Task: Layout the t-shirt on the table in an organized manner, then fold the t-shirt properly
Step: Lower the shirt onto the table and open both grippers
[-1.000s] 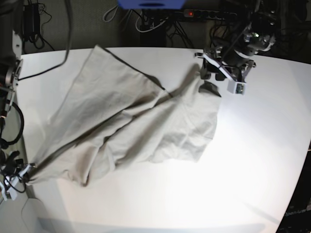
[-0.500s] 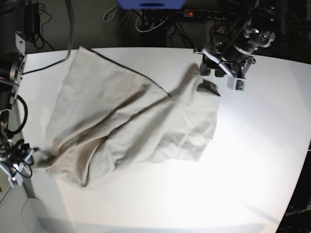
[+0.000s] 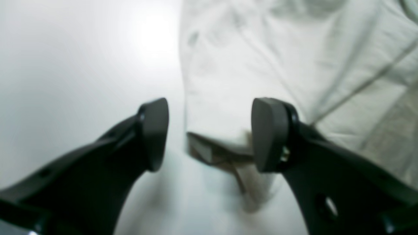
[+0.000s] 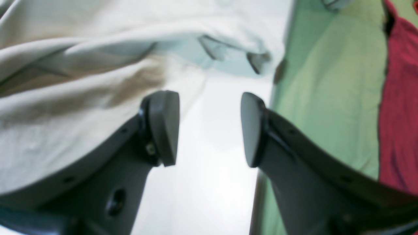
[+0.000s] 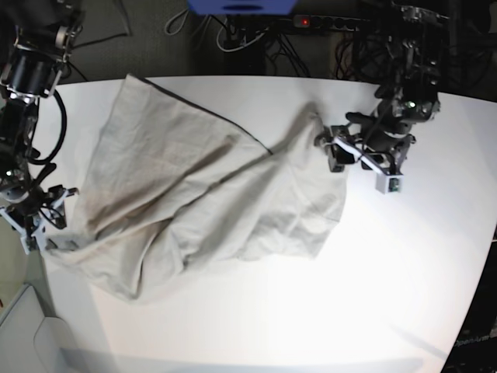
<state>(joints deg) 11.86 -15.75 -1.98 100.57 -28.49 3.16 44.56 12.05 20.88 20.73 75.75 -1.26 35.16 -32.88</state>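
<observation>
The light grey-beige t-shirt (image 5: pixel 194 202) lies wrinkled across the left and middle of the white table (image 5: pixel 388 272), partly doubled over itself. My left gripper (image 5: pixel 332 154) stands open at the shirt's right edge. In the left wrist view a hem corner of the t-shirt (image 3: pixel 209 150) lies on the table (image 3: pixel 65 65) below the open left gripper (image 3: pixel 210 135), free of both fingers. My right gripper (image 5: pixel 40 224) is open at the shirt's left corner, near the table's left edge. In the right wrist view the right gripper (image 4: pixel 209 129) frames bare table (image 4: pixel 209 195), with the t-shirt (image 4: pixel 65 98) beside its left finger.
A power strip (image 5: pixel 334 23) with a red light, cables and a blue object (image 5: pixel 241 6) sit behind the table's far edge. Past the table's edge in the right wrist view I see green floor (image 4: pixel 326 98) and a red surface (image 4: pixel 401 98).
My right gripper let go of the shirt's left corner, which now rests on the table, and moved up along the left edge. My left gripper opened wider and shifted toward the front.
</observation>
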